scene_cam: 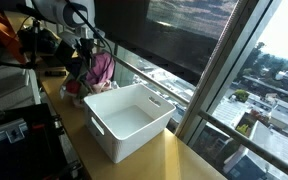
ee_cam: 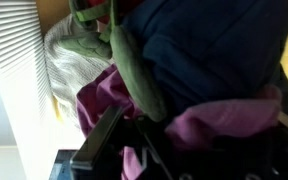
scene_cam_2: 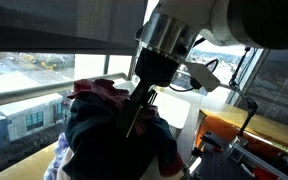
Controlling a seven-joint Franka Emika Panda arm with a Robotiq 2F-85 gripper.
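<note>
Where the shut hand (scene_cam_2: 132, 125) meets clothes (scene_cam_2: 89, 130), white bin (scene_cam: 129, 122) nearby, wooden table (scene_cam: 179, 160)

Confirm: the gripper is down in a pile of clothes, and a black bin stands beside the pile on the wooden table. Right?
No: the bin is white, not black, as an exterior view shows. The gripper is down in the pile of clothes beside it.

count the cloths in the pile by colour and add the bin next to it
navy cloth: 1
magenta cloth: 1 (two patches show, probably one piece)
green cloth: 1
white ribbed cloth: 1
red cloth: 1
white bin: 1
total: 6
</note>
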